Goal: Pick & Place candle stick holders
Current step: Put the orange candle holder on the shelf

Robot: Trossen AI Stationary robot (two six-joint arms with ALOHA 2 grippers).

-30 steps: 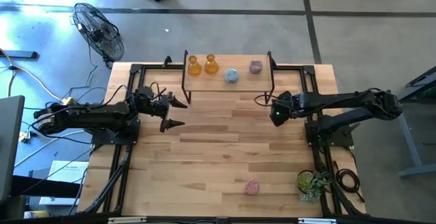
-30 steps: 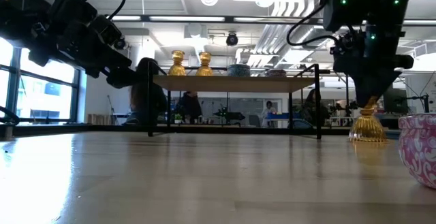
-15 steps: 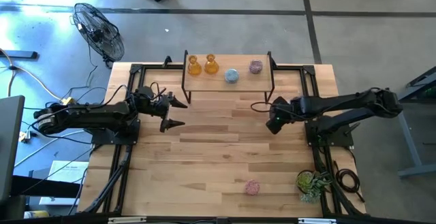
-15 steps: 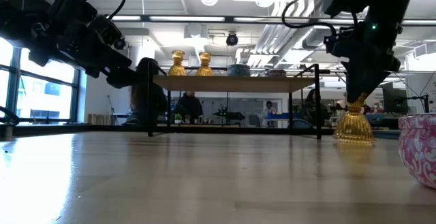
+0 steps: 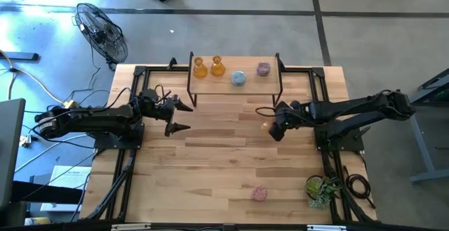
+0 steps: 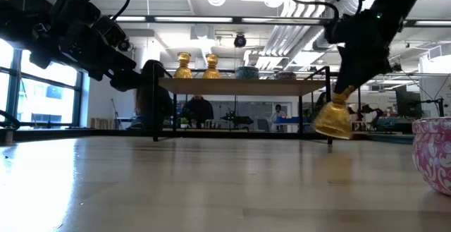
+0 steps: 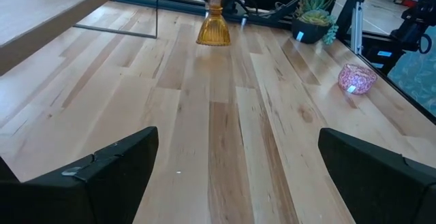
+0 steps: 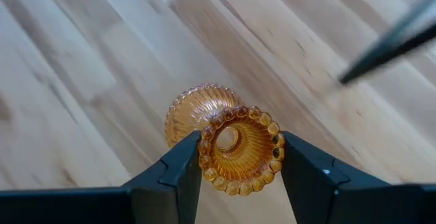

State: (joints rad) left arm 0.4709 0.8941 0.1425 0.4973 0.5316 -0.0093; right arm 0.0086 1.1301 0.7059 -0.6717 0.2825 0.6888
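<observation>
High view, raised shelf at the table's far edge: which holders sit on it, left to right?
Amber holder → second amber holder → pale blue holder → pink holder.

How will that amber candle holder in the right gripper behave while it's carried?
The amber holder looks like ribbed glass, so probably rigid, slick and breakable. The right gripper pinches only its narrow top, and it hangs tilted, so it may swing or slip.

centre: bare table [image 5: 217, 154] | far edge: shelf [image 5: 235, 88] blocks
</observation>
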